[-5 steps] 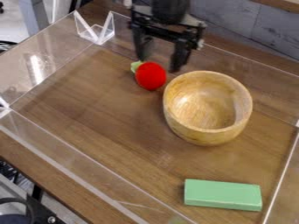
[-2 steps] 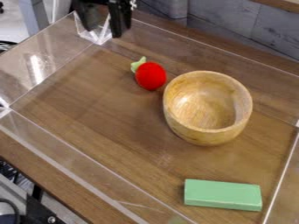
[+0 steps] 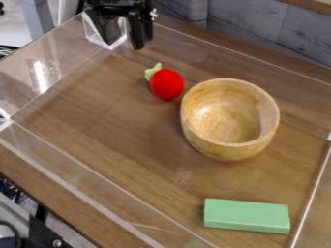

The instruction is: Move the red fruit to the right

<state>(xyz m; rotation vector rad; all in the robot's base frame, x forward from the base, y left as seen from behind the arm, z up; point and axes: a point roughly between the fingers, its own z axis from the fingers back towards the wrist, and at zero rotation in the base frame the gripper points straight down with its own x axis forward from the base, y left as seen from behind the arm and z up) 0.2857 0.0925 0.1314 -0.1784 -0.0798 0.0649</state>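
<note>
The gripper (image 3: 127, 37) hangs at the upper left of the view, pointing down over the far left part of the wooden bench (image 3: 104, 136), close to the clear wall (image 3: 45, 53) that fences it in. Its dark jaws are spread apart with nothing between them. Below and to the right of the jaws, well apart from them, the red fruit (image 3: 165, 83) lies on the wood, its green leafy top turned toward the upper left. Farther right of the jaws, just beside the fruit, stands the wooden bowl (image 3: 230, 118), upright. Far below and right of the jaws, near the front edge, lies a flat green block (image 3: 247, 215).
</note>
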